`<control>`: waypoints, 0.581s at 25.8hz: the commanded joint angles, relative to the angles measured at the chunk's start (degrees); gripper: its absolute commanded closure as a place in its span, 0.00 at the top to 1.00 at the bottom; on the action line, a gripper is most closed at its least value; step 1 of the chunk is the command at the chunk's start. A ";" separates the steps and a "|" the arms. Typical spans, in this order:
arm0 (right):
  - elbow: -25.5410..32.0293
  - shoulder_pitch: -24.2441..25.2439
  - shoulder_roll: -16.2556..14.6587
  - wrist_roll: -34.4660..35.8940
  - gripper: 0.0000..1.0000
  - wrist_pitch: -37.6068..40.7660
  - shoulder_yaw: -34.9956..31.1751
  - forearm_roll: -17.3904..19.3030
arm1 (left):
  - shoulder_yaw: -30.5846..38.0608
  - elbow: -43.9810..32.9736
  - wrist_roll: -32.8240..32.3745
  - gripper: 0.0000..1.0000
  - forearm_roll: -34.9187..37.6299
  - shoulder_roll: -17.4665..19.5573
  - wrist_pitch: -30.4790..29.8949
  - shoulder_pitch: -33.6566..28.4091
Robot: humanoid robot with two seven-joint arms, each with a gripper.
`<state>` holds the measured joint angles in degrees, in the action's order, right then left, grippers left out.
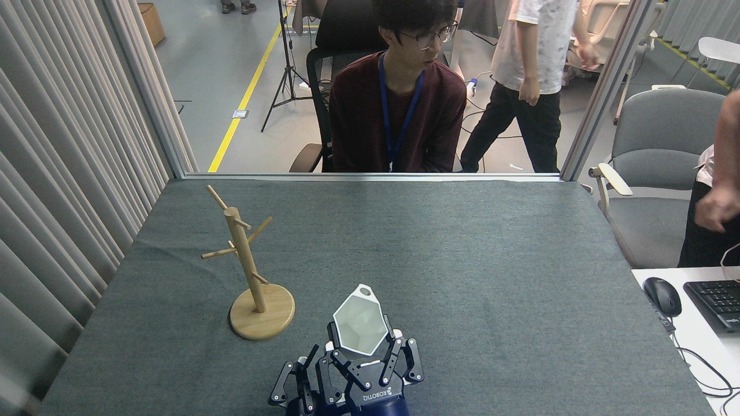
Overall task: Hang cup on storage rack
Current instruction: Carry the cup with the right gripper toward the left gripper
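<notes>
The white hexagonal cup [359,325] is held off the table at the bottom centre, mouth facing me and its holed tab [364,290] pointing up and away. My right gripper [363,342] is shut on the cup's sides from below. Just left of it my left gripper [296,374] stands open with nothing between its fingers, partly overlapped by the right one. The wooden storage rack [243,254] stands upright on its round base [272,319] to the left of the cup and a little farther from me, apart from both grippers, with bare pegs.
The grey cloth table [462,260] stretches ahead. A person [399,110] sits behind its far edge and another [532,75] walks behind. A hand [717,209], a grey chair [659,167], a mouse [662,296] and a keyboard [717,300] are at right. Curtains [63,173] line the left side.
</notes>
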<state>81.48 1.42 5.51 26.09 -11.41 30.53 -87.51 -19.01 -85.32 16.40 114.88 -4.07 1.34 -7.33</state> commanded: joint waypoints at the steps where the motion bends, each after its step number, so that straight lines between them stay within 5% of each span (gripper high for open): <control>1: -0.18 0.25 -0.06 0.54 0.70 -0.01 1.29 -0.82 | 0.02 -0.38 -0.05 0.99 -0.01 -0.15 -0.11 0.65; 15: -0.88 3.50 -0.76 2.56 0.70 -0.36 4.19 -1.26 | -0.06 -0.47 -0.32 0.99 -0.19 -0.50 -0.20 1.97</control>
<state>80.72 4.60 4.79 28.57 -11.77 34.41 -88.75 -19.01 -85.79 16.10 114.71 -4.54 0.94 -5.58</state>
